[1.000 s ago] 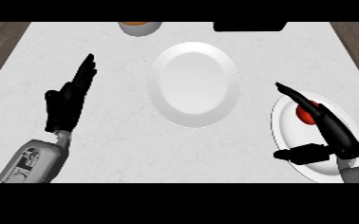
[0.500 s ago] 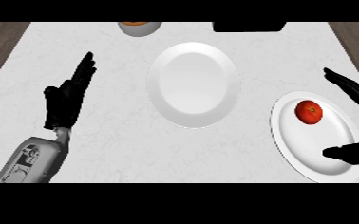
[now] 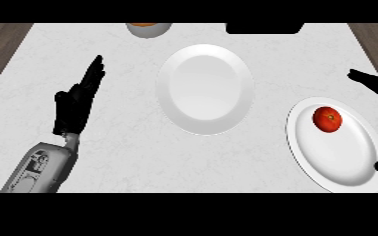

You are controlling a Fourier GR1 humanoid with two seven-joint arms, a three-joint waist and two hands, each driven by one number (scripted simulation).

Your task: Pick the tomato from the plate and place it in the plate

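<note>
Since 0.5 s ago our right hand (image 3: 363, 78) has pulled back twd the view's right edge w/ nothing in it; only a fingertip shows, so we can't tell its spread. Tomato (image 3: 328, 118) sits untouched on the right plate (image 3: 347, 165), below and just left of that fingertip, apart from it, while the empty centre plate (image 3: 207, 87) waits further left. Left hand (image 3: 77, 102) rests open on the counter (image 3: 133, 165), fingers straight; we judge the pick hasn't begun.
</note>
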